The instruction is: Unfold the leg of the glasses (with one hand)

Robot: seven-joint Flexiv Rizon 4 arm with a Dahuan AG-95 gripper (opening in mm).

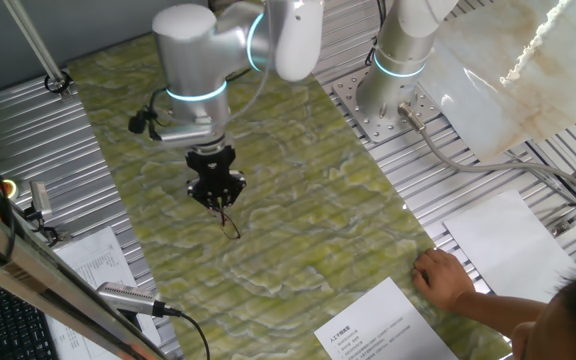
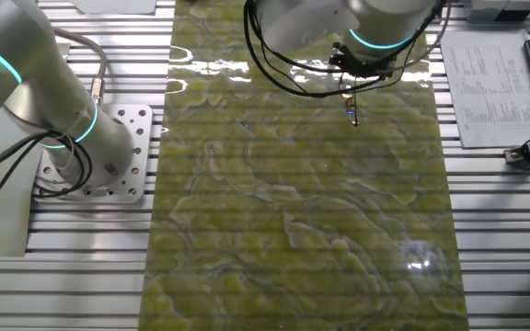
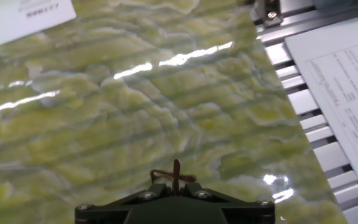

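- Hanging from the gripper [image 1: 216,194], the glasses [image 1: 230,226] dangle clear of the green marbled mat [image 1: 308,240]; the fingers are clenched on the thin dark frame near its upper end.
- Judging by this, the pick-up is done; whether the leg is swung open yet I cannot tell, since the wire is too thin and small in every view.
- What seems left is opening or finishing the leg's swing, then setting the pair down.
- One fixed view shows the frame trailing below the fingertips toward the mat, plus a person's hand [image 1: 446,279] resting at the mat's edge beside a paper sheet [image 1: 383,325].
- From the other fixed view, the glasses [image 2: 351,103] appear as a small frame with shiny lenses under the gripper [image 2: 349,81].
- Only the hand view shows the pinch close up: a brown stub of the glasses [image 3: 174,176] pokes up between the closed jaws.
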